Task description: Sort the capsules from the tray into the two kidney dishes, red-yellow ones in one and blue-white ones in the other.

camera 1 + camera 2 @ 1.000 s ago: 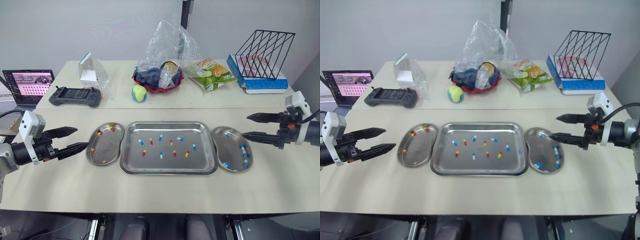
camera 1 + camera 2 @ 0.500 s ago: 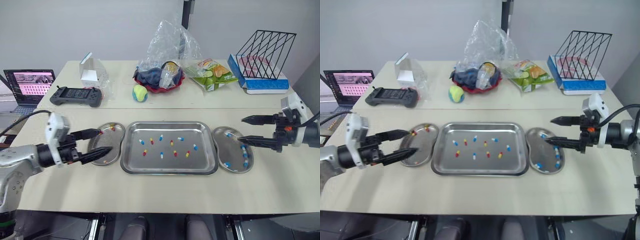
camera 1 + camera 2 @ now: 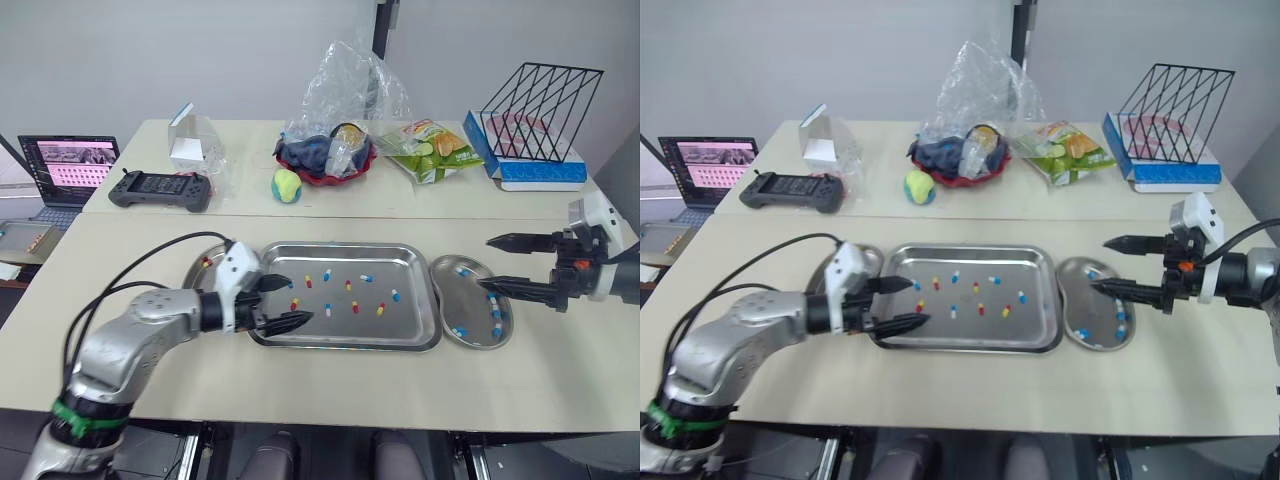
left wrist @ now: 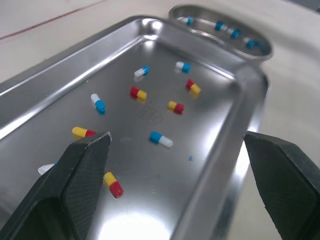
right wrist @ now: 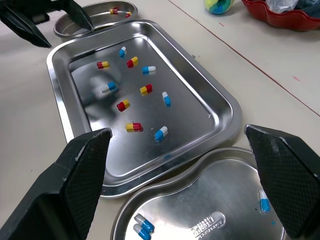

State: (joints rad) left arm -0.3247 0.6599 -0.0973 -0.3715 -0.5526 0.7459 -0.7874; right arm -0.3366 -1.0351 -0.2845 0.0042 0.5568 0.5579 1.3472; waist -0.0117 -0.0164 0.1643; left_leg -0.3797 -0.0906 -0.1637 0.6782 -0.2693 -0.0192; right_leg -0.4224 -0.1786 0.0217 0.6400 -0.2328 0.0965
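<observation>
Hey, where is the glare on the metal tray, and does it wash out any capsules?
Left wrist view: a white glare patch on the tray floor lies beside one red-yellow capsule, whose colours are readable. Right wrist view: a dark smeared reflection surrounds a blue-white capsule, which is distinguishable. Left eye view: fairly even light on the tray, no strong glare.

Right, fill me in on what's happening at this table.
A robot is sorting capsules. Its left pincer hangs open over the left end of the rectangular steel tray, where red-yellow capsules and blue-white capsules lie scattered. Its right pincer is open above the right steel kidney dish, which holds blue-white ones. The left steel kidney dish holds a few red-yellow ones. Neither pincer holds anything.
</observation>
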